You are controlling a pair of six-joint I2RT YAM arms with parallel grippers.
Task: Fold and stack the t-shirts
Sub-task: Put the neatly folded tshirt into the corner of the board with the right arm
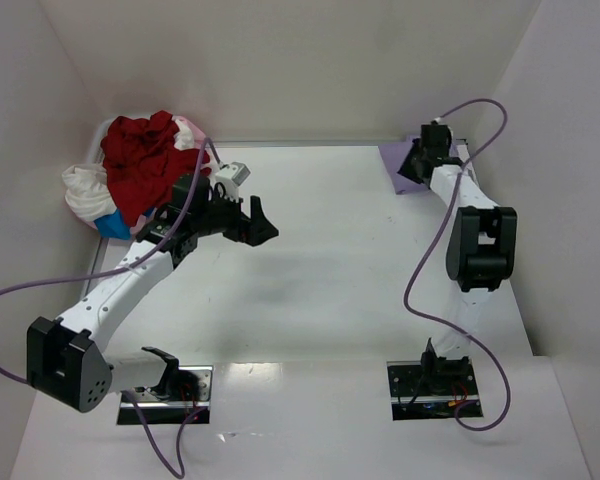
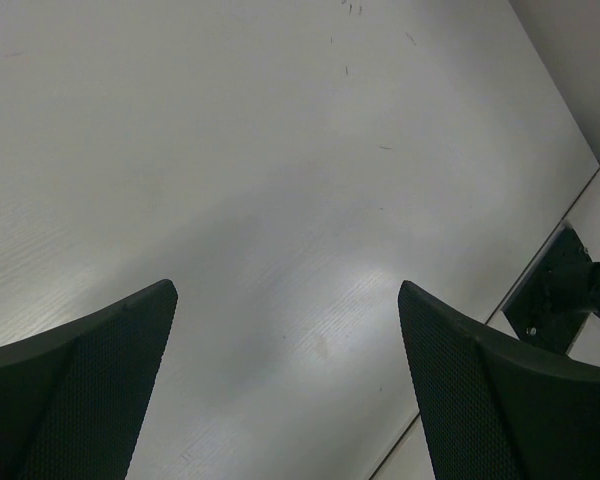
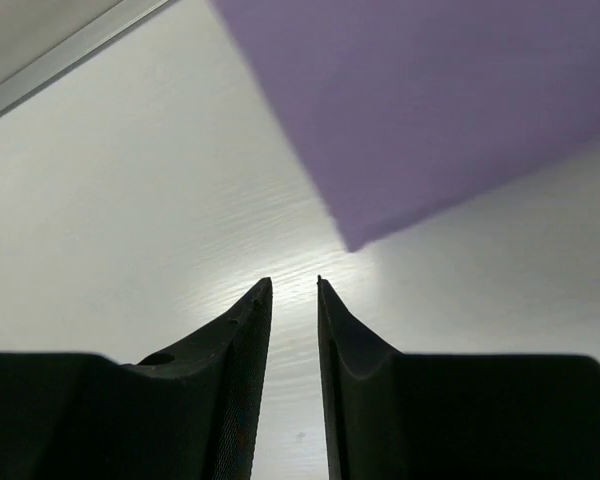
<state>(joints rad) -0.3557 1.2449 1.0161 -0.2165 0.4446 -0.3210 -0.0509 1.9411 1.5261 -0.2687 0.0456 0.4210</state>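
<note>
Table point(image 1: 330, 270): white top, reference for every entry below.

Left gripper point(image 2: 285, 290): above the table's left-centre, jaws spread wide, nothing between them, bare tabletop underneath.

Right gripper point(image 3: 292, 282): reached out to the table's far right corner, jaws narrowly apart with only tabletop showing in the gap; its tips sit just short of one corner of the lavender t-shirt point(image 3: 430, 100).

Lavender t-shirt: flat and straight-edged at the table's far right corner. It appears folded and free of any grip.

Red t-shirt point(image 1: 140, 165), white t-shirt point(image 1: 85, 190), pale pink t-shirt point(image 1: 190, 130), blue t-shirt: one crumpled heap at the table's far left corner, red uppermost, none folded.

Step, as judged: first shirt placed as base of the stack, at least four outstanding.

Next move calls for the open left gripper to pinch the red shirt and draw it onto the table's bare middle for spreading.
</note>
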